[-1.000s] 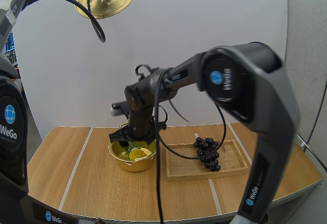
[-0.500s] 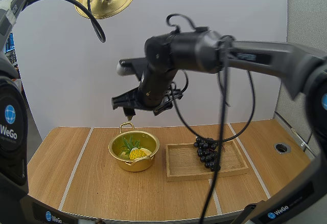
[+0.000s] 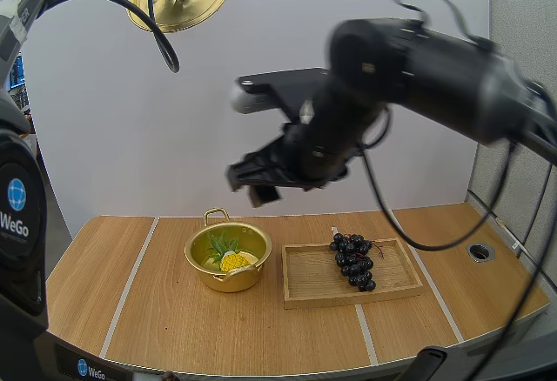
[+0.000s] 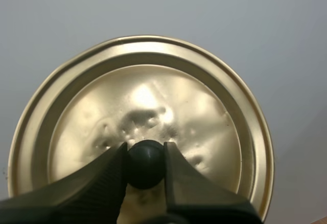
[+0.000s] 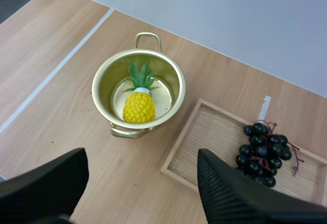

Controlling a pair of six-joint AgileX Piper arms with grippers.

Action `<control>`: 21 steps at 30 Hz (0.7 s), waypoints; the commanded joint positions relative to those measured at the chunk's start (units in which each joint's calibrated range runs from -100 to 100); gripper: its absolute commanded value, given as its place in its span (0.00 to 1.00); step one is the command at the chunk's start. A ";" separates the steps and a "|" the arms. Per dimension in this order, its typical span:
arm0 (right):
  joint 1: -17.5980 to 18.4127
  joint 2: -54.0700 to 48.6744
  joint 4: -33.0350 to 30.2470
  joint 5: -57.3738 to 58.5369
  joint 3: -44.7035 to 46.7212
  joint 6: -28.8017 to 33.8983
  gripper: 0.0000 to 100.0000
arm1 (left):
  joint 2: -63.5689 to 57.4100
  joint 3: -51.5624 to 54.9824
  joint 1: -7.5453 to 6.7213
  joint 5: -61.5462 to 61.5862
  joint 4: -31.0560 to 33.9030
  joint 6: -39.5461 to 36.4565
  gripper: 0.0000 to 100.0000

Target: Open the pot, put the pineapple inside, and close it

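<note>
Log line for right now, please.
pineapple: in pot | lid: off, knob pinched by left end effector, held high | right end effector: open, above table | remaining: close pot

The pot (image 5: 102,81) and lid (image 4: 153,96) are brass-gold. The pineapple (image 5: 139,107) is yellow with green leaves; the grapes (image 5: 263,150) are black. The tray (image 5: 204,137) and table (image 5: 46,24) are light wood grain, the table with pale stripes.

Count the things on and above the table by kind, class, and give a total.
Fruit: 2 (pineapple, bunch of grapes)
Cookware: 2 (pot, lid)
Trays: 1 (wooden tray)
Total: 5
</note>
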 commanded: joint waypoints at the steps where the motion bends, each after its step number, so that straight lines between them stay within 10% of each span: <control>1: 0.10 -3.64 -0.29 -0.18 2.29 -1.01 0.98 | -0.19 -0.53 0.10 -1.93 -0.59 -0.15 0.00; 7: 0.10 -7.69 2.41 2.81 2.96 -1.73 0.05 | -0.19 -0.53 0.10 -1.93 -0.59 -0.15 0.00; 21: 0.10 -9.67 2.23 4.10 2.96 -1.74 0.00 | -0.19 -0.53 0.10 -1.93 -0.59 -0.15 0.00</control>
